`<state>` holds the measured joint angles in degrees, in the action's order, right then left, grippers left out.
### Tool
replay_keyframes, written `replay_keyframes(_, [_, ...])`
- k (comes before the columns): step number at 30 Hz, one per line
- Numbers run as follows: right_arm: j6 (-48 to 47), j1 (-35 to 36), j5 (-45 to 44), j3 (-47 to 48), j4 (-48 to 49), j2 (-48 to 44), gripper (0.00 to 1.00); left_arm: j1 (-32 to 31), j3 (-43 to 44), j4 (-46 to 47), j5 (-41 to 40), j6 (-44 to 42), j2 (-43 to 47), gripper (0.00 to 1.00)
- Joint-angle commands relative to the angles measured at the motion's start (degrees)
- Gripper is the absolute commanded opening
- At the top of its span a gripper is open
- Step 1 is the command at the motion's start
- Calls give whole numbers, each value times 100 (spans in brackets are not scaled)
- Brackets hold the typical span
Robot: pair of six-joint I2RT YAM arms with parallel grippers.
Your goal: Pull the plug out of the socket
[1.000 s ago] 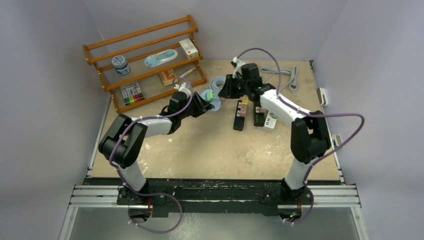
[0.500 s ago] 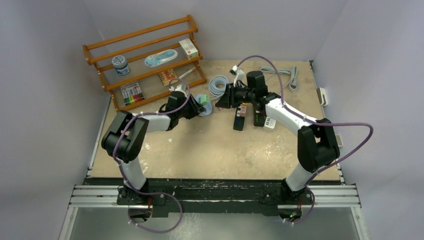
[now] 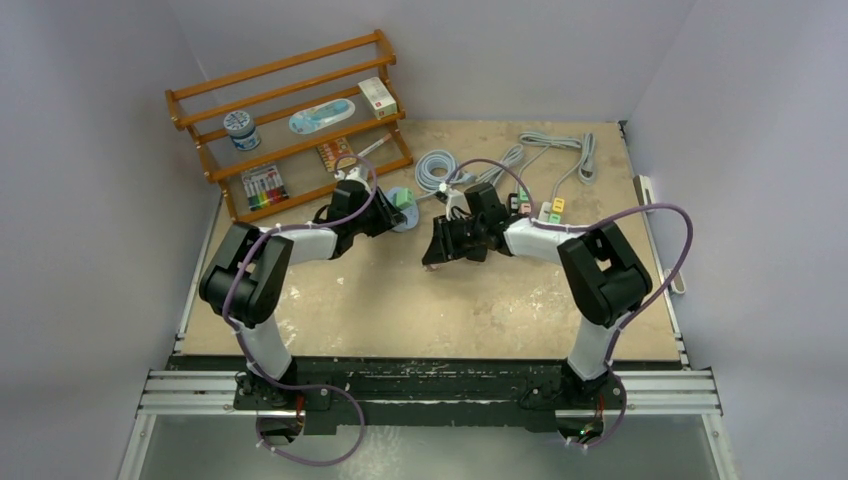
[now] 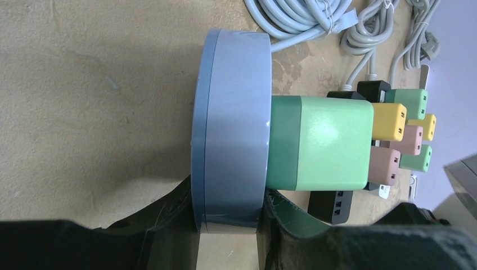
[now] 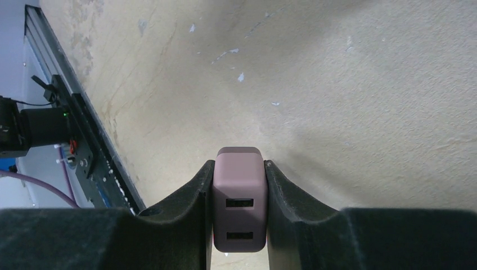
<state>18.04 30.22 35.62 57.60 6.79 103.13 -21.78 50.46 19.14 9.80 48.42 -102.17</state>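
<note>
Pink plug [image 5: 238, 198] sits pinched between both fingers of the right gripper [image 5: 238, 169], USB ports facing the wrist camera, no socket on it, so it reads as already pulled free. From above, the right gripper [image 3: 441, 245] holds it low over the bare table [image 3: 400, 300], well apart from the other coloured plugs [image 3: 548, 209] near the back. The grip is across the plug's flat sides, likely so it can't twist out. Whether it touches the table: cannot tell. The left gripper [image 4: 228, 205] is closed across the rim of a grey round socket [image 4: 230, 129] with a green plug [image 4: 320, 143] seated in its face. My guess is it is clamped to keep the base from lifting when that plug is pulled. The left gripper [image 3: 385, 212] is out by the wooden rack [image 3: 290, 100]. Behind the green plug lies a black power strip [image 4: 332, 199], with grey cables [image 4: 304, 17] at the far edge. Judgement: one plug is off, the green one not yet. The right hand is full, so it must drop the pink plug first.
</note>
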Motion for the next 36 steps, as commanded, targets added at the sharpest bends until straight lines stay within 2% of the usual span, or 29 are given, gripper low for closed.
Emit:
replay_keyframes(1, [-133, -47, 49, 399, 142, 182, 45, 111, 172, -19, -279, -138, 240, 0])
replay_keyframes(3, [-254, -43, -196, 573, -77, 148, 59, 112, 155, -40, -316, -153, 250, 0])
replay_keyframes(4, [-327, -43, -311, 655, -155, 97, 78, 112, 153, -49, -322, -158, 252, 0])
replay_keyframes(5, [-398, -42, -401, 736, -237, 48, 86, 107, 153, -46, -328, -158, 250, 0])
replay_keyframes(6, [-472, -42, -508, 834, -324, -11, 91, 100, 154, -42, -326, -161, 237, 0])
replay_keyframes(7, [-505, -49, -646, 944, -410, -78, 93, 103, 156, -42, -326, -158, 230, 0])
replay_keyframes(10, [-477, -44, -925, 1162, -362, -366, 93, 86, 127, 3, -336, -137, 208, 0])
replay_keyframes(14, [-265, -42, -1169, 1069, 411, -831, 94, -22, -6, 86, -476, -131, 209, 0])
replay_keyframes(16, [-142, -43, -1135, 1177, 646, -780, 94, -69, -103, 146, -553, -127, 210, 0])
replay_keyframes(20, [-202, -44, -1163, 1742, 323, -216, 89, -106, -237, 283, -634, -71, 165, 0])
replay_keyframes(26, [597, -150, -1003, 2246, 385, 530, 79, -148, -429, 599, -755, 122, 165, 0])
replay_keyframes(36, [858, -156, -845, 2899, 423, 1241, 73, -212, -449, 647, -818, 103, 82, 0])
